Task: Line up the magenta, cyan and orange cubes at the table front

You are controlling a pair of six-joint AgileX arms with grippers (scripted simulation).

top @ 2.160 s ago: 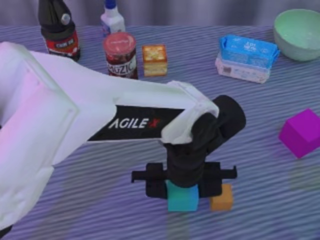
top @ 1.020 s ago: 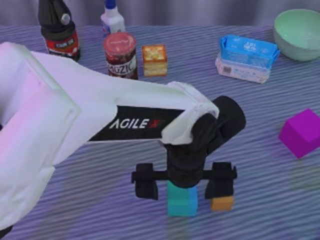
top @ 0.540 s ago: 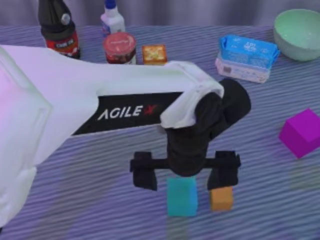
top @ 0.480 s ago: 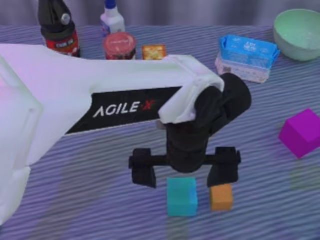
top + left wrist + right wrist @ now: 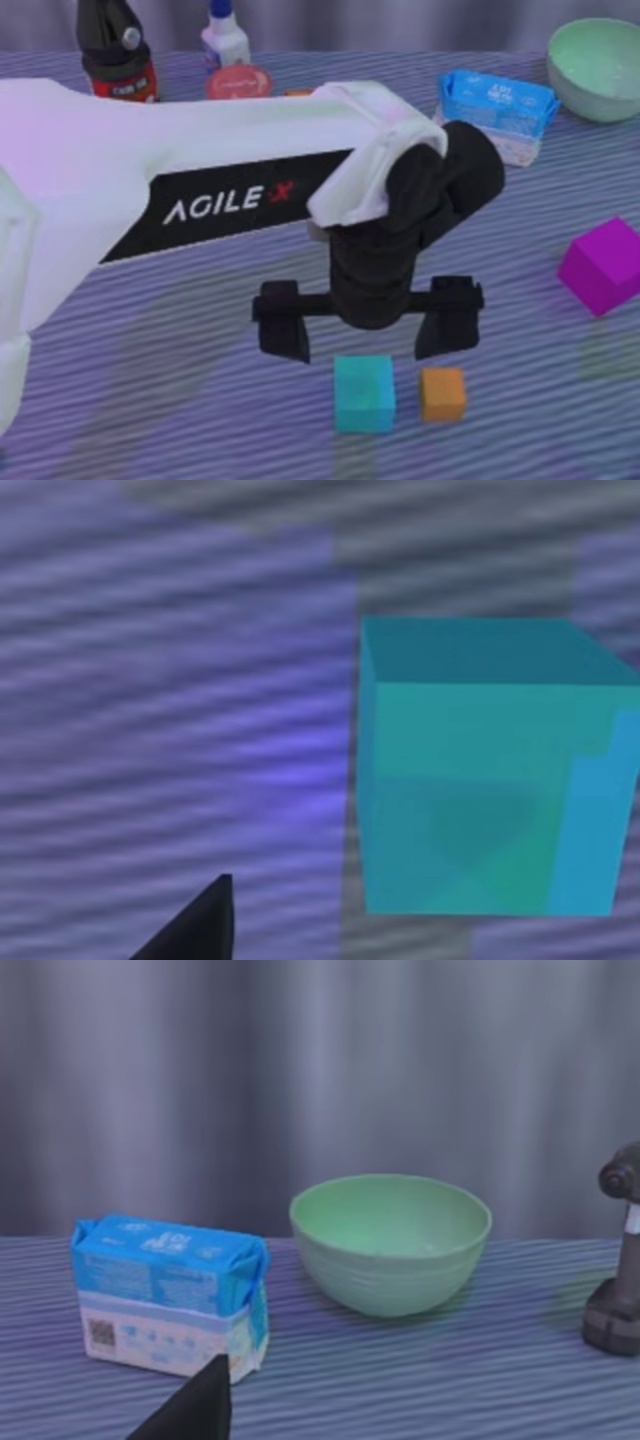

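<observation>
The blue-green cube (image 5: 364, 392) is set down at the table (image 5: 180, 420) front just beside the small orange cube (image 5: 442, 393), so the left gripper (image 5: 368, 332) is held wide open above it, touching nothing.

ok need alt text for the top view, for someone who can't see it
The left gripper hangs open just behind the cyan cube, which sits on the table front beside the orange cube. The magenta cube lies apart at the right edge; a green bowl, a blue packet and bottles line the back.
</observation>
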